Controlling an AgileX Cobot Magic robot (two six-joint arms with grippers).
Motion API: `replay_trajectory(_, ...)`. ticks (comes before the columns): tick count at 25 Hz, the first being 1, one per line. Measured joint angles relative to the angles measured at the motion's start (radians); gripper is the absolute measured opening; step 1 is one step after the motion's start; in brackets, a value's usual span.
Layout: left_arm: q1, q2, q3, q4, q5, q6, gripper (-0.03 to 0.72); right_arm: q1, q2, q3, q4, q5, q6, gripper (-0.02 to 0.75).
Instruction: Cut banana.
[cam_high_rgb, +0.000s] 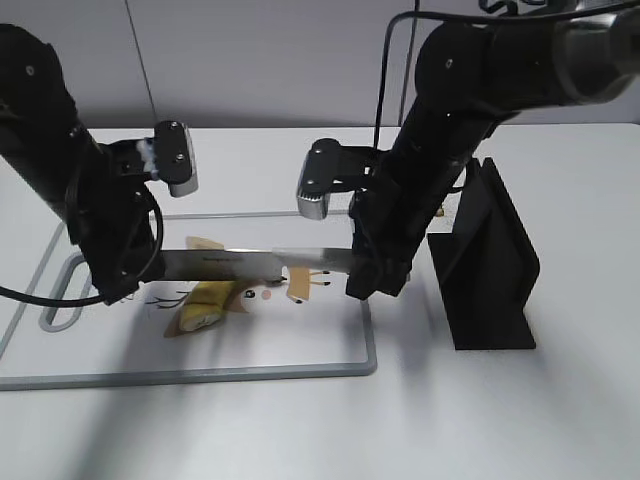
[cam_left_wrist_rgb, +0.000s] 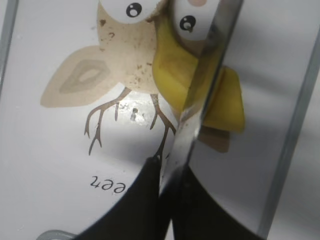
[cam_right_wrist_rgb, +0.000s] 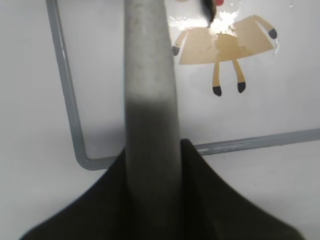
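Externally, the long steel kitchen knife (cam_high_rgb: 255, 263) spans horizontally between both black arms above the white cutting board with a grey rim (cam_high_rgb: 368, 340), which lies on the white counter (cam_high_rgb: 560, 420). The left gripper (cam_high_rgb: 118, 285) clamps the blade tip; the right gripper (cam_high_rgb: 375, 275) grips the handle end. The yellow banana (cam_high_rgb: 205, 305) lies on the board directly beneath the blade, and a black knife stand (cam_high_rgb: 490, 265) sits to the right.

Left wrist view: jaws closed on the blade (cam_left_wrist_rgb: 197, 100), whose edge rests across the banana (cam_left_wrist_rgb: 172, 75), beside the printed deer drawing (cam_left_wrist_rgb: 125, 45). Yellow peel shows on both sides of the blade; whether it is severed cannot be told.

Right wrist view: jaws closed around the grey knife handle (cam_right_wrist_rgb: 150, 100). The cut appears under way, not visibly finished.
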Motion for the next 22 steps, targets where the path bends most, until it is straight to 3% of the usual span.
replay_trajectory(22, 0.001, 0.046, 0.004, -0.007, -0.033, -0.001, 0.040, 0.000, 0.028, 0.002, -0.007, -0.055, -0.003, 0.184)
